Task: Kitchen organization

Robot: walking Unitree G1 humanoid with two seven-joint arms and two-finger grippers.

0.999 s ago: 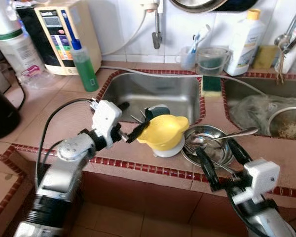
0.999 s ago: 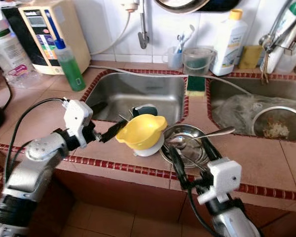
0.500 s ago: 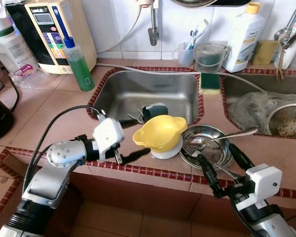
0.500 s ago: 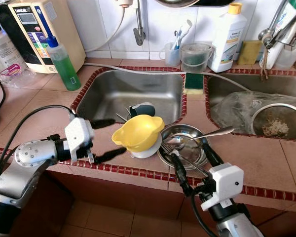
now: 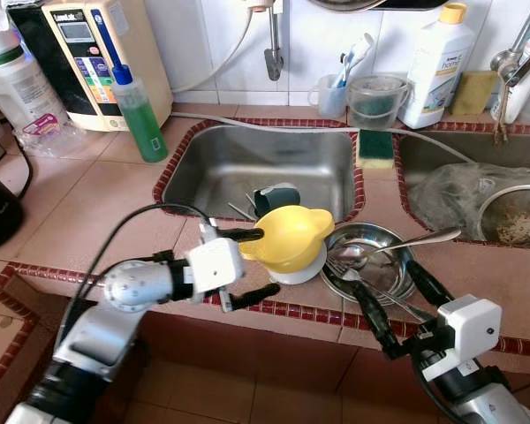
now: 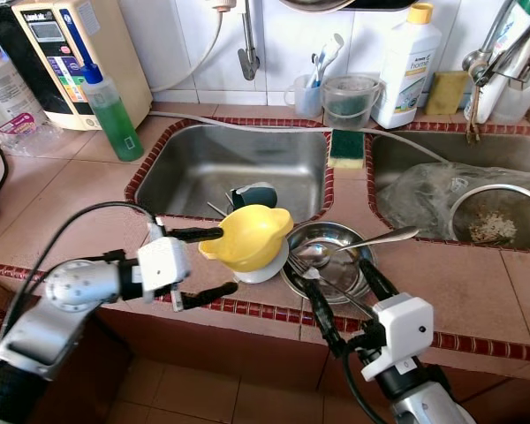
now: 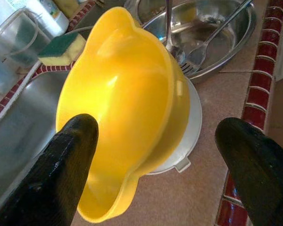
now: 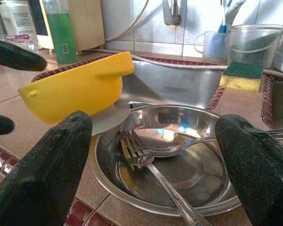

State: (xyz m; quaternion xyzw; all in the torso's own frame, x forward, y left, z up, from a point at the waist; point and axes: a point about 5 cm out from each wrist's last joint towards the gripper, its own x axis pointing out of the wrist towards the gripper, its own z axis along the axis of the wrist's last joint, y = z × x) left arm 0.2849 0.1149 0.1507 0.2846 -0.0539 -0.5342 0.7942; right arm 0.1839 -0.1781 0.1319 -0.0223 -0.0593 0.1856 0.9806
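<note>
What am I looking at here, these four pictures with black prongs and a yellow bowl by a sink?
This is a humanoid robot at a tiled kitchen counter. Two pictures come from cameras in its head, looking down; two come from cameras on its wrists, looking along each end effector's two black fingers. The left end effector is open, its fingers on either side of the tilted yellow plastic bowl, which rests on a white lid-like piece. The right end effector is open in front of the shallow steel dish holding a fork and a spoon. Nothing is held yet.
</note>
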